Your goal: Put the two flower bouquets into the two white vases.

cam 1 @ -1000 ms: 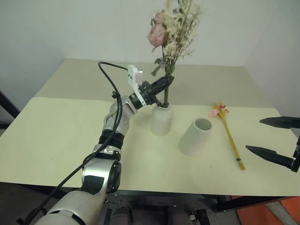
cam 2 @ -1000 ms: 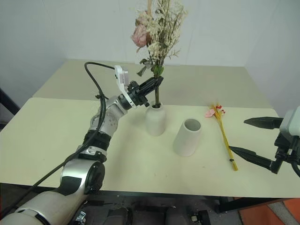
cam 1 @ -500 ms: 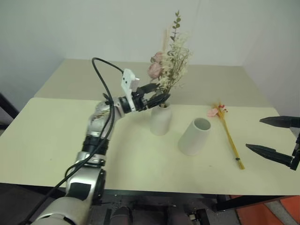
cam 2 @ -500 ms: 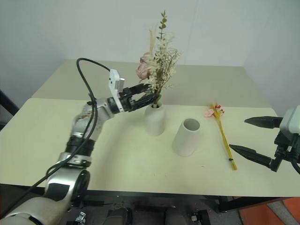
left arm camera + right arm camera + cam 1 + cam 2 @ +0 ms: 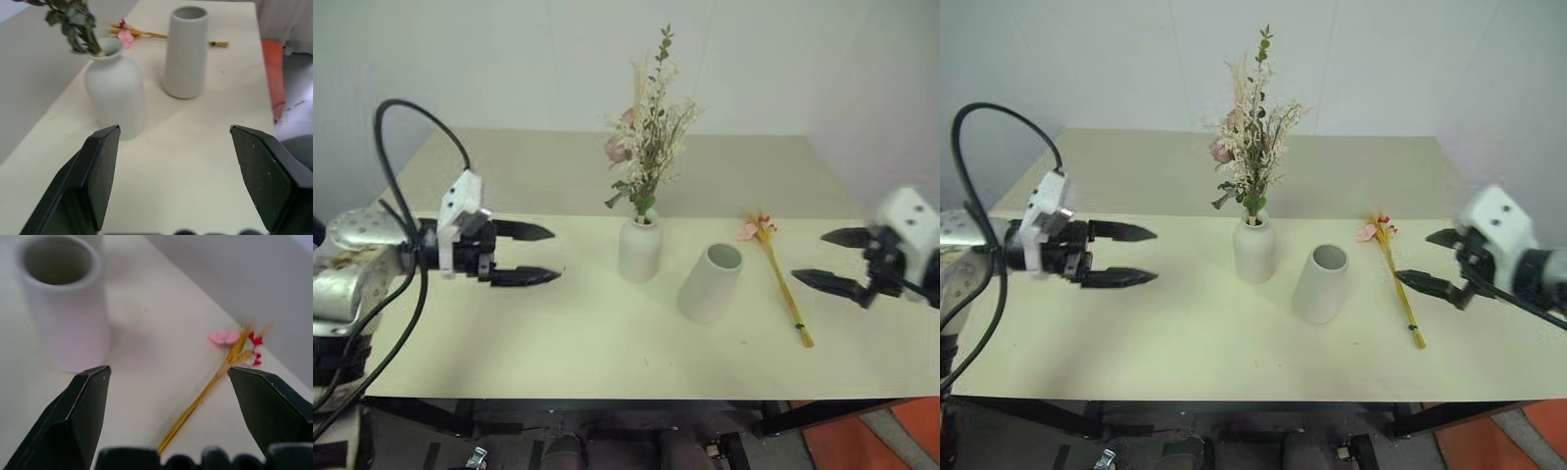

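Observation:
The bushy bouquet (image 5: pixel 646 137) with a pink rose stands upright in the narrow-necked white vase (image 5: pixel 639 251) at mid-table. Just right of it the wide-mouthed white vase (image 5: pixel 710 284) stands upright, with nothing in it. The slim yellow-stalked bouquet (image 5: pixel 778 279) with pink-red blossoms lies flat on the table to the right. My left gripper (image 5: pixel 540 255) is open and holds nothing, well left of the narrow-necked vase. My right gripper (image 5: pixel 822 257) is open too, hovering just right of the slim bouquet's stalks (image 5: pixel 195 409).
The cream table (image 5: pixel 587 343) has a second table pushed against its far side. A black cable (image 5: pixel 406 108) loops above my left arm. White walls close the back and right.
My left gripper let go of the bushy bouquet's stems, opened and drew back to the left. The bouquet sank into the vase. My right gripper moved in toward the slim bouquet.

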